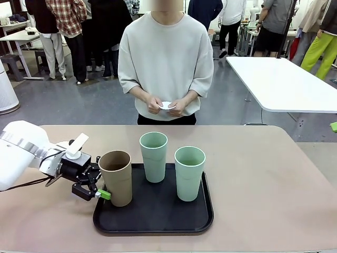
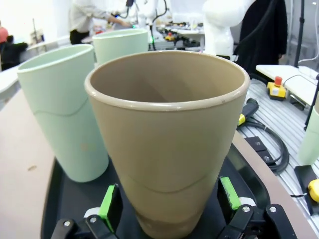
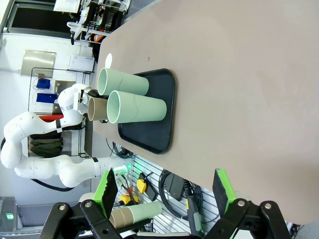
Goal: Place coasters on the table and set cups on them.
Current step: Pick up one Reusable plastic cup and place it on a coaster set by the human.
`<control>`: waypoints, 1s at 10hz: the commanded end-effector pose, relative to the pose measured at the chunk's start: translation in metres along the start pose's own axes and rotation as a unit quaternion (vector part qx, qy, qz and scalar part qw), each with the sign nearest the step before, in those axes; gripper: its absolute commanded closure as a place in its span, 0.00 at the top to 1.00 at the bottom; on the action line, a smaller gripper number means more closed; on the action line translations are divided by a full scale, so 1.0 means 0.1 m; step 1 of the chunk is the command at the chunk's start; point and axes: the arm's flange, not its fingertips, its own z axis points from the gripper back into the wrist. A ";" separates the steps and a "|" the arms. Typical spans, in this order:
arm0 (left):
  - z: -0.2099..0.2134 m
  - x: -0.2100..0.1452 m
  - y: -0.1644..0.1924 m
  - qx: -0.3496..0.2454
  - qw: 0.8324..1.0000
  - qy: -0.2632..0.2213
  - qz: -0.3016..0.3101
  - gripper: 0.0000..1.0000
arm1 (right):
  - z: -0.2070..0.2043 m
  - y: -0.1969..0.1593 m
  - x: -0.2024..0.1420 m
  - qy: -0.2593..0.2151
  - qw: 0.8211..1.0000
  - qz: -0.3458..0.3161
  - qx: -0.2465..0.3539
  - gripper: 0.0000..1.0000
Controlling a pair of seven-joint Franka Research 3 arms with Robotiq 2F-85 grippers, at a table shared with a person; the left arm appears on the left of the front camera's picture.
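1. The tan-brown cup [image 1: 116, 176] stands upright on the left end of the black tray [image 1: 152, 224].
2. The middle green cup [image 1: 154, 155] stands upright at the tray's far edge, and the right green cup [image 1: 189, 171] stands upright toward the tray's right end.
3. The left hand [image 1: 100, 183] is open at the tray's left edge. Its green pads [image 2: 108, 201] flank the tan-brown cup's base with a slim gap on each side.
4. The white coasters [image 1: 166, 105] are beyond the tray's far side, off the counter [image 1: 263, 184], held by the person [image 1: 166, 58].
5. The right hand [image 3: 164, 194] hangs open and empty, well apart from the tray.
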 end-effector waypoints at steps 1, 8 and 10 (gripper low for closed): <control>-0.17 -0.06 0.02 -0.001 1.000 -0.002 -0.025 1.00 | 0.00 -0.01 0.00 0.000 1.000 0.000 0.008 1.00; -0.23 -0.04 0.01 0.000 0.999 -0.024 -0.044 0.36 | 0.00 -0.01 0.00 0.000 1.000 0.000 0.008 1.00; -0.16 0.06 -0.02 0.003 0.999 -0.020 -0.045 0.00 | 0.00 -0.01 0.00 0.000 1.000 0.000 0.008 1.00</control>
